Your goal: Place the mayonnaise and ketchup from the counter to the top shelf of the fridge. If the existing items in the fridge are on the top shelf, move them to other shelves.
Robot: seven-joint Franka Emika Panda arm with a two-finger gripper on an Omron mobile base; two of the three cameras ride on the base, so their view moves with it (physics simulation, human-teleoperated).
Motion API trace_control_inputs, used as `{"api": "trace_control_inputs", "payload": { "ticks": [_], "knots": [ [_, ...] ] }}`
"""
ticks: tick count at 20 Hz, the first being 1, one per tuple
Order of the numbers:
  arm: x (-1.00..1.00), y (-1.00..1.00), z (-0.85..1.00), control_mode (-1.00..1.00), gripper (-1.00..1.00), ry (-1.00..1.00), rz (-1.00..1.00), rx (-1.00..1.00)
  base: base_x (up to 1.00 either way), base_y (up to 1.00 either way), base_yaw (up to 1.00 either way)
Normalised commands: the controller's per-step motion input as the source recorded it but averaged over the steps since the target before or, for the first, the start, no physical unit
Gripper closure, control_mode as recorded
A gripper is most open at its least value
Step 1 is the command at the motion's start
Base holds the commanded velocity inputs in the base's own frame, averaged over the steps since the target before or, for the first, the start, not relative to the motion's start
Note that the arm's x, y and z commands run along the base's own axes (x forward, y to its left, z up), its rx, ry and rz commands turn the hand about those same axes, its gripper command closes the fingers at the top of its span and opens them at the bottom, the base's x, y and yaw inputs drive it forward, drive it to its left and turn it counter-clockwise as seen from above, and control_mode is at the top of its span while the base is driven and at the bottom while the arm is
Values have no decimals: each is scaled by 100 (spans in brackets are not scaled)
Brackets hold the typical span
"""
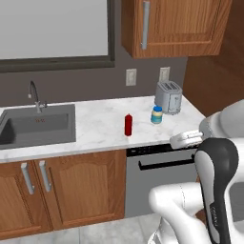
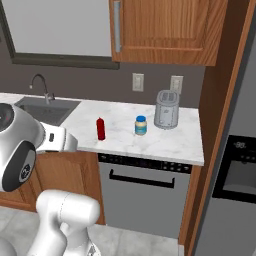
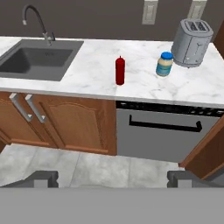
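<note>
- Dark fingertips of my tool [image 3: 112, 179] stand wide apart, nothing between them, hanging over the floor in front of the dishwasher [image 3: 159, 131].
- Marble counter [image 3: 96, 76] next: ketchup [image 3: 120, 71] upright near the front edge, mayonnaise [image 3: 164, 64] upright to its right and a bit further back, apart from it.
- Toaster [image 3: 191, 42] just beside the mayonnaise, further back.
- Sink [image 3: 37, 59] well left.
- Grey fridge [image 2: 235, 180] at right edge, door closed.
</note>
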Motion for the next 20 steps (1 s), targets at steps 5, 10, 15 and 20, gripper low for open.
{"api": "trace_control_inputs", "payload": {
  "ticks": [5, 10, 15, 20],
  "knots": [
    [0, 0, 0, 100, -100, 0, 0, 0, 24, 0, 0],
    [0, 0, 0, 100, -100, 0, 0, 0, 34, 0, -1],
    [0, 0, 0, 100, -100, 0, 0, 0, 37, 0, -1],
    [54, 0, -1, -100, -100, 5, -2, 0, 0, 0, 0]
  ]
}}
